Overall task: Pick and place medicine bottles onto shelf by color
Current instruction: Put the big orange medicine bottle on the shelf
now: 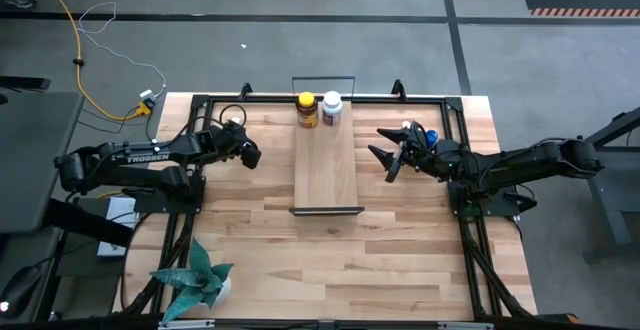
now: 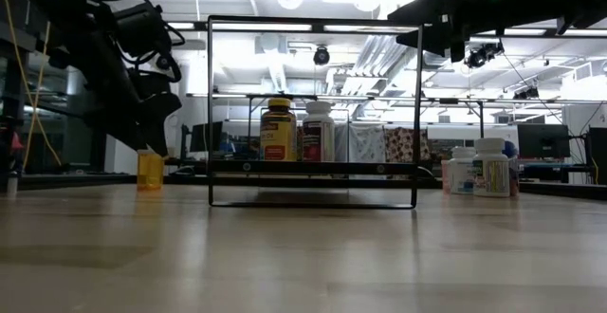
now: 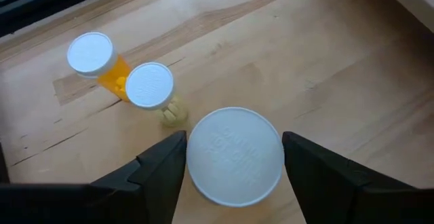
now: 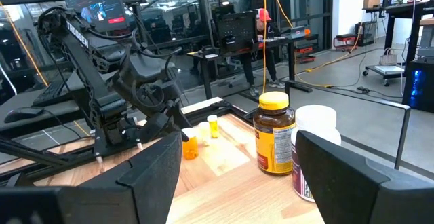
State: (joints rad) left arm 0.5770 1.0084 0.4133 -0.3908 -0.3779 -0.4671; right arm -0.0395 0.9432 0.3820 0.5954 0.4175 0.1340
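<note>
left gripper point(image 3: 234, 157), jaws parted, brackets a white-capped bottle point(image 3: 234, 155) at the frame's bottom; should centre before squeezing; right gripper point(image 1: 392, 156) waits open

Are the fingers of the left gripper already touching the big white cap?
Touching. The left wrist view shows no wood between either finger and the white cap.

Left tool point(image 3: 234, 157) points down, fingers spread; right tool point(image 4: 237, 173) hovers, gaping.
</note>
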